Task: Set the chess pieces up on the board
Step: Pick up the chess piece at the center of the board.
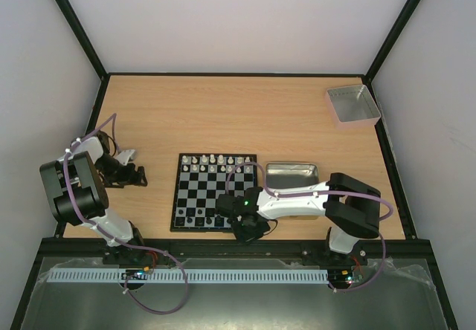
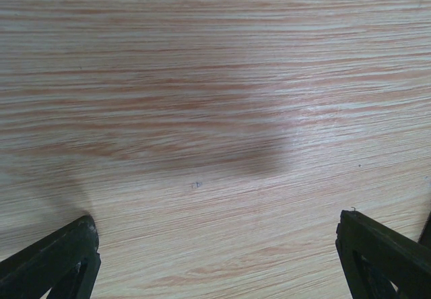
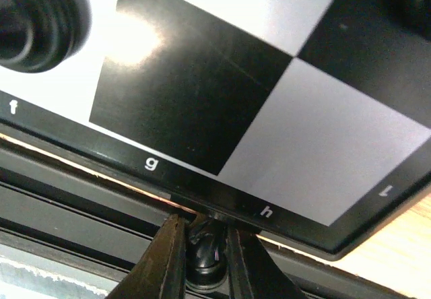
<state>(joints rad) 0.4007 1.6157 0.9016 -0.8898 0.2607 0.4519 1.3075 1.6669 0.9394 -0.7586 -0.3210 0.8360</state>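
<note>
Right pincer (image 3: 204, 235) pinches a glossy black chess piece (image 3: 204, 260) at the board's (image 3: 195, 104) near right corner; left pincer (image 2: 215, 252) spread above wood-grain table (image 2: 202, 77); shiny metal tin (image 1: 294, 164) beside board.

The black piece (image 3: 204, 258) in the right gripper (image 3: 204, 226) is mostly hidden by its fingers; its kind cannot be told.
</note>
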